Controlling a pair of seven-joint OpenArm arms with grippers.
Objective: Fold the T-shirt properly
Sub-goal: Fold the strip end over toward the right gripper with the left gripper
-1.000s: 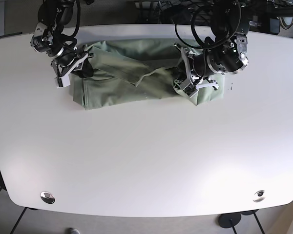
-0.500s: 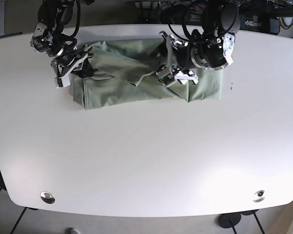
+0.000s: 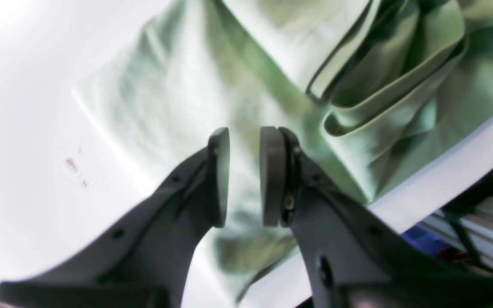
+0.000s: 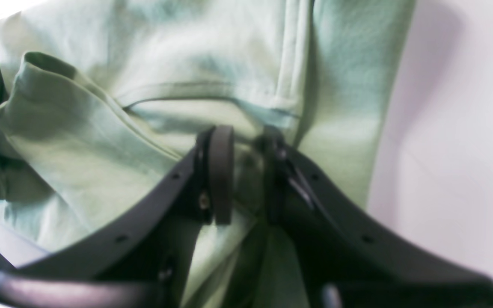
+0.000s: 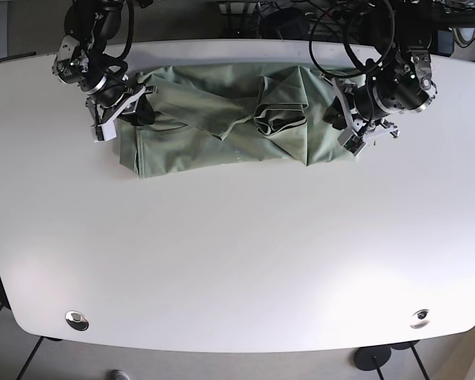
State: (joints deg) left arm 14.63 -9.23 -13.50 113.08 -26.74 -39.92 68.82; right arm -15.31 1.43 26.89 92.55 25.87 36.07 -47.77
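Note:
The pale green T-shirt lies crumpled lengthwise across the far part of the white table, with a bunched fold near its middle. My left gripper hovers at the shirt's right end. In the left wrist view the left gripper is open by a narrow gap, and only the T-shirt below shows through it. My right gripper sits at the shirt's left end. In the right wrist view the right gripper is open by a narrow gap, with the T-shirt showing through it.
The table's far edge runs just behind the shirt, with cables and dark equipment beyond it. Two round metal fittings sit near the front corners. Small red marks dot the table beside the shirt.
My left gripper carried the shirt's right part toward the middle, let it go there as a bunched fold, and moved back to the right end. The right gripper stayed put.

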